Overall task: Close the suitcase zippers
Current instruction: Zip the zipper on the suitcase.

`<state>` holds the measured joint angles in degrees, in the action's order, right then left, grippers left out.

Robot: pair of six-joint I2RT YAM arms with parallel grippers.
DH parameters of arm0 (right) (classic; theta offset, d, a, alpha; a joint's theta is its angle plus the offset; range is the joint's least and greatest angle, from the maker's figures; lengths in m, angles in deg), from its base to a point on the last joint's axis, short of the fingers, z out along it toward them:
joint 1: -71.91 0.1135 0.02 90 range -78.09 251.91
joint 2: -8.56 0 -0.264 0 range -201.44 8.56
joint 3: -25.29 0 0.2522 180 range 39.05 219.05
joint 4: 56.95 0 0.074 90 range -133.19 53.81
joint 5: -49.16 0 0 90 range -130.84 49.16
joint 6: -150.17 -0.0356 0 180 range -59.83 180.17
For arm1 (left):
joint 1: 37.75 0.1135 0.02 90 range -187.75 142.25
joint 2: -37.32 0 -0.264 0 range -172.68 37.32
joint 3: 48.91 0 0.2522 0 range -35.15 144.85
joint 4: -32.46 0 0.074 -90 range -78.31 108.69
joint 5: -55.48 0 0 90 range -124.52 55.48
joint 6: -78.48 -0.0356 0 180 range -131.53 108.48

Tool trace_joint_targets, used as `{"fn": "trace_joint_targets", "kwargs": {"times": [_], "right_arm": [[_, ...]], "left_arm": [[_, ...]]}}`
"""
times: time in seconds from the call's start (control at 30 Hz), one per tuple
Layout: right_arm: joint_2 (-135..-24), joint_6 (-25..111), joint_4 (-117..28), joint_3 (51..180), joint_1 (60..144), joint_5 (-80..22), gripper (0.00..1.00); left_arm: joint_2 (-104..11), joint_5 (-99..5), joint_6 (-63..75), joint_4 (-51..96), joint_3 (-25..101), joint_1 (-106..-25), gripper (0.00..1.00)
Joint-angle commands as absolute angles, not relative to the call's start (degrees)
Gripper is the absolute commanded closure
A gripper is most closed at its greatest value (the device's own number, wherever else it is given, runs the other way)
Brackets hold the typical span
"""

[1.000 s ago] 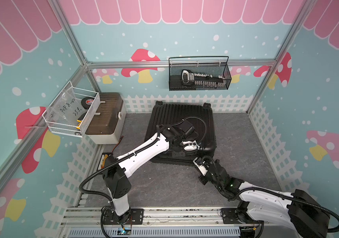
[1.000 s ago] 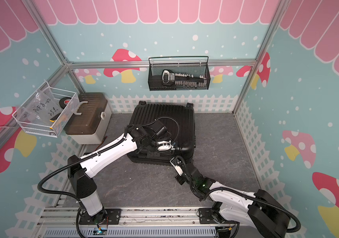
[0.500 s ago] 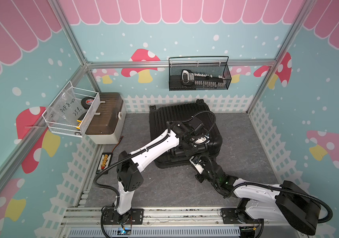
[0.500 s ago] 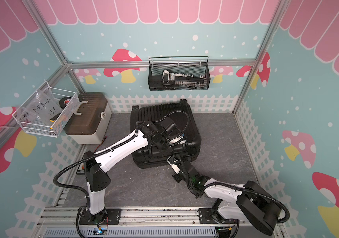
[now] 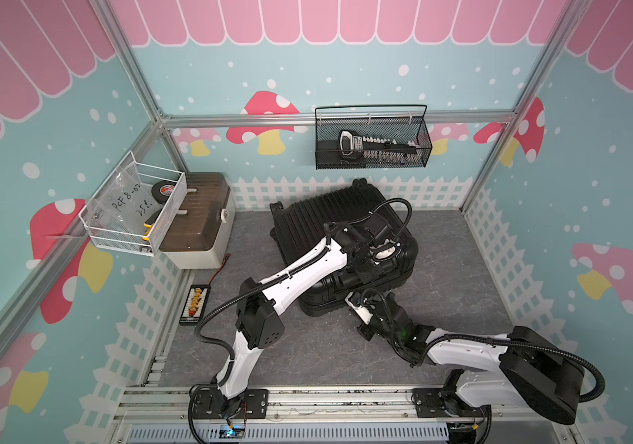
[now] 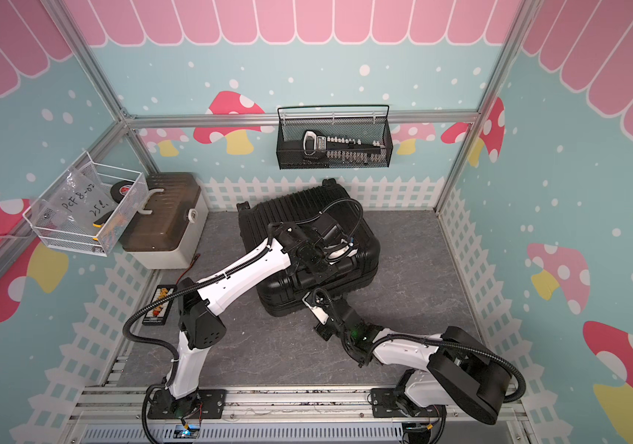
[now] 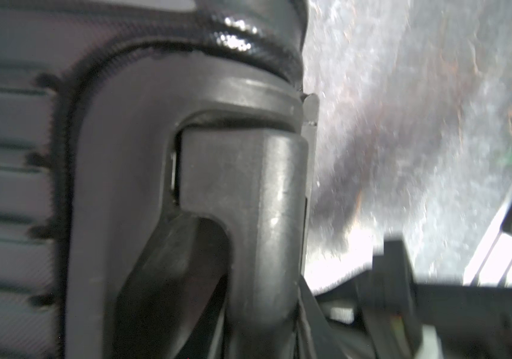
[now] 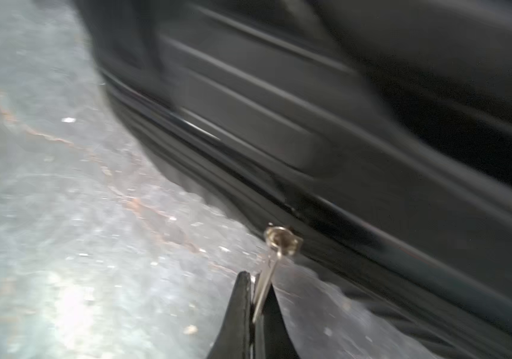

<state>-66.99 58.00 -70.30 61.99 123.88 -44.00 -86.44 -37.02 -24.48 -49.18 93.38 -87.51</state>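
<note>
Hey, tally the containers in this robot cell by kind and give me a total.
Suitcase: 1
Lidded box: 1
Wall baskets: 2
Total: 4

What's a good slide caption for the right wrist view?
Right gripper pinching a silver zipper pull on the suitcase.

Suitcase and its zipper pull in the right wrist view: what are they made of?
The suitcase: seemingly hard moulded plastic, matte black, judging by its sharply ribbed shell. The zipper pull: probably metal, silvery and shiny; it glints, though the picture is blurred.
</note>
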Motion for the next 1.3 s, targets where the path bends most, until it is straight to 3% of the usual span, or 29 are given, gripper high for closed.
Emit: {"fn": "trace_joint_targets", "kwargs": {"times": [0.0,0.57,0.8,0.87,1.0,1.07,1.27], "right_arm": [[-67.6,61.2,-76.9,65.7,129.5,-30.8,1.00],[-72.4,59.2,-81.1,70.7,136.1,-31.0,1.00],[-74.0,56.0,-81.2,71.1,137.6,-41.0,1.00],[-73.9,54.7,-81.1,69.5,137.6,-44.6,1.00],[-74.0,52.4,-80.5,67.0,137.6,-49.0,1.00],[-73.8,51.6,-80.5,66.2,137.6,-50.2,1.00],[-73.4,51.6,-80.1,65.9,137.6,-51.9,1.00]], "left_arm": [[-92.3,-29.1,-17.2,-36.3,96.4,-85.7,0.96],[-100.3,-28.6,-10.0,-29.4,102.8,-85.7,0.96],[-99.4,-35.3,-8.5,-29.2,103.0,-86.0,0.93],[-97.2,-37.5,-8.3,-29.2,102.7,-86.0,0.87],[-92.6,-42.0,-8.5,-28.7,102.7,-86.1,0.56],[-90.8,-44.6,-10.0,-28.8,102.5,-86.3,0.46],[-85.4,-43.8,-11.9,-29.7,101.0,-86.6,0.38]]}}
